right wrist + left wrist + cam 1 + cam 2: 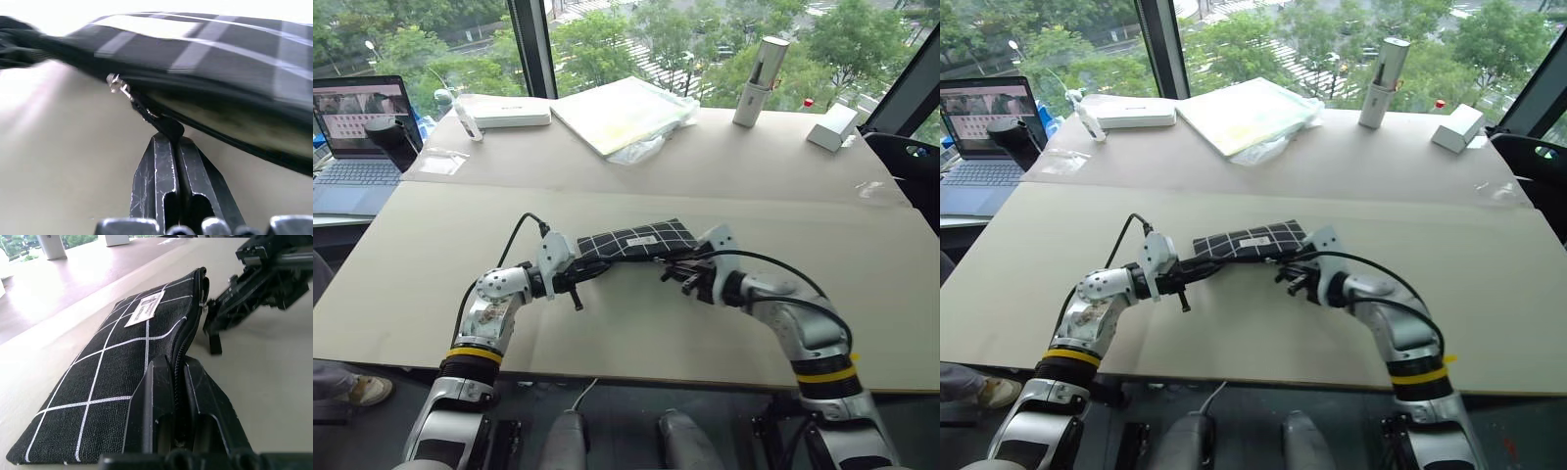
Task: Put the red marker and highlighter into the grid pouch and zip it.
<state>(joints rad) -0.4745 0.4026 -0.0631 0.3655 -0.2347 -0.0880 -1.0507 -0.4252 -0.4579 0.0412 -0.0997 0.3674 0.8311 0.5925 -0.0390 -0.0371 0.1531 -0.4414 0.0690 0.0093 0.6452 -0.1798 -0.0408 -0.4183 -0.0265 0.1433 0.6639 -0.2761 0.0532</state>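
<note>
Grid pouch [636,241] mid-bench, soft, light and floppy: left gripper [177,382] jaws pinch its left zipper edge, right gripper [175,147] jaws clamp the pull strap [168,128], best hold for zipping.

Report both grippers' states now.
Left gripper: shut on the grid pouch edge.
Right gripper: shut on the zipper pull strap.

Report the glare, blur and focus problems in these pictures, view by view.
Right wrist view: the grid pouch is smeared soft, background washed to white; the zipper pull strap pinched in the right gripper stays sharper. Left wrist view: pouch crisp near the left gripper, far table glaring pale. Head views: evenly daylit, bright windows, sharp.
</note>
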